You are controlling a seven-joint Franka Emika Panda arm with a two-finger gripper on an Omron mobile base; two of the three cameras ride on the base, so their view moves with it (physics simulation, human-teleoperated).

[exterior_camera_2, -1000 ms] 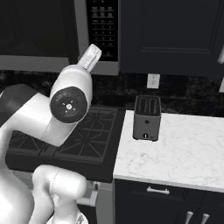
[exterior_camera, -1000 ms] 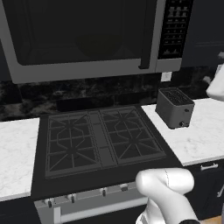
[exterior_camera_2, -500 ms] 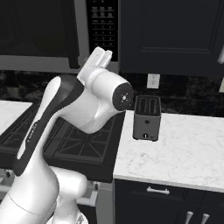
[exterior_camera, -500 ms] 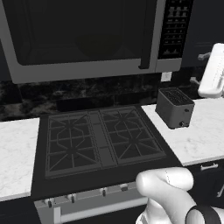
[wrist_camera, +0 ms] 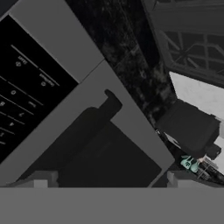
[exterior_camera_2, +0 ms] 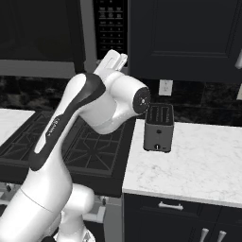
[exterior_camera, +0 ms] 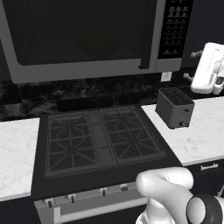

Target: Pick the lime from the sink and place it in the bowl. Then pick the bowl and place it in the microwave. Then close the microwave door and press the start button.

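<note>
The microwave [exterior_camera: 87,65] hangs over the stove with its dark glass door [exterior_camera: 83,35] shut and the vertical handle [exterior_camera: 147,35] at the door's right edge. Its button panel [exterior_camera: 175,26] is dark with small light labels, which fill the left of the hand view [wrist_camera: 22,96]. My gripper [exterior_camera: 193,65] hovers to the right of that panel, above the toaster, with its fingers pointing left. In the hand view the gripper [wrist_camera: 109,181] is open, with nothing between the tips. The lime and the sink are out of view; the bowl is faintly visible inside the microwave.
A small grey toaster [exterior_camera: 175,107] stands on the white marble counter [exterior_camera: 205,140] right of the black gas stove [exterior_camera: 100,140]. A wall outlet [exterior_camera_2: 165,87] sits behind the toaster [exterior_camera_2: 158,127]. Dark cabinets hang above it.
The arm has unfolded forward and up. The hand came in from the right edge of the left base view to beside the microwave's button panel. The jaws stayed open.
</note>
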